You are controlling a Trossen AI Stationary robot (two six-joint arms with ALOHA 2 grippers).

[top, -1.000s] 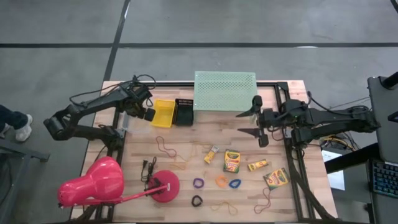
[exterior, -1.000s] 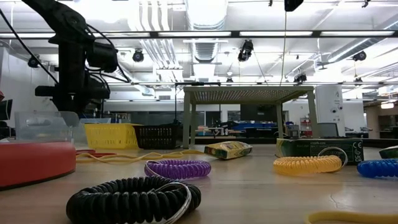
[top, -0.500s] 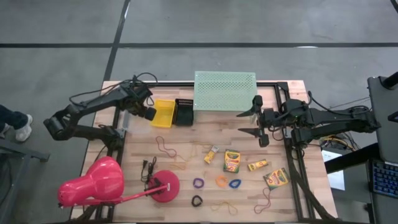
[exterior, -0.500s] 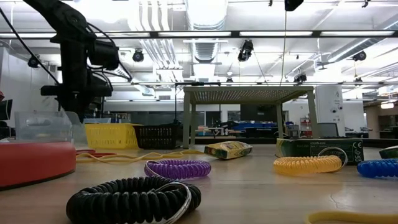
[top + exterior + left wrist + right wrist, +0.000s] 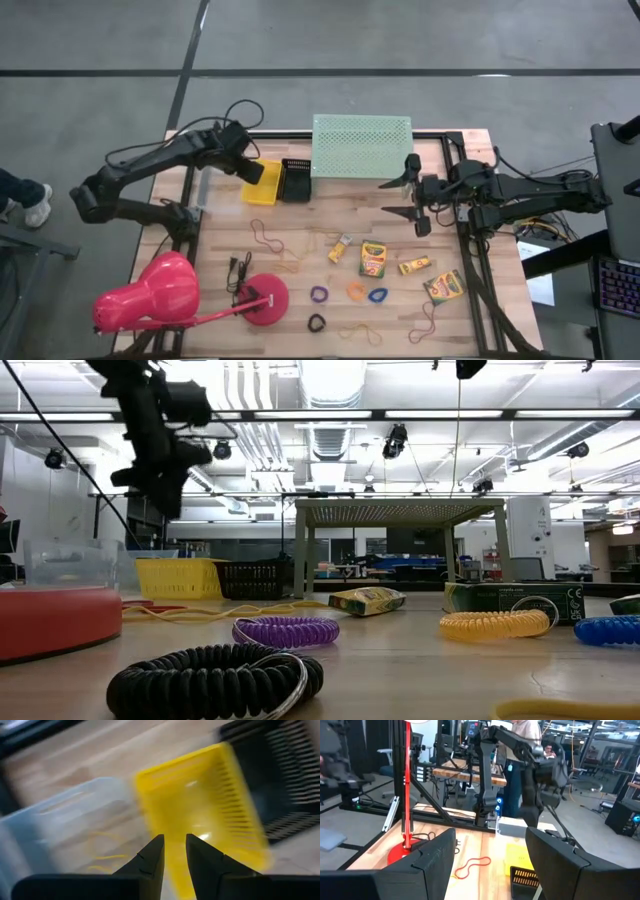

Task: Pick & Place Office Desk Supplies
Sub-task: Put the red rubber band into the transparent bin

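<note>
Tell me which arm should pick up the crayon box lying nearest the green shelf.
Right. Its open claw hangs beside the crayon box, while the left claw is over the yellow basket at the far side.

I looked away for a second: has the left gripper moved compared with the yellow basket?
Yes. In the high view the left gripper has swung from beside the clear bin to over the yellow basket; in the low view it has risen above the basket.
</note>
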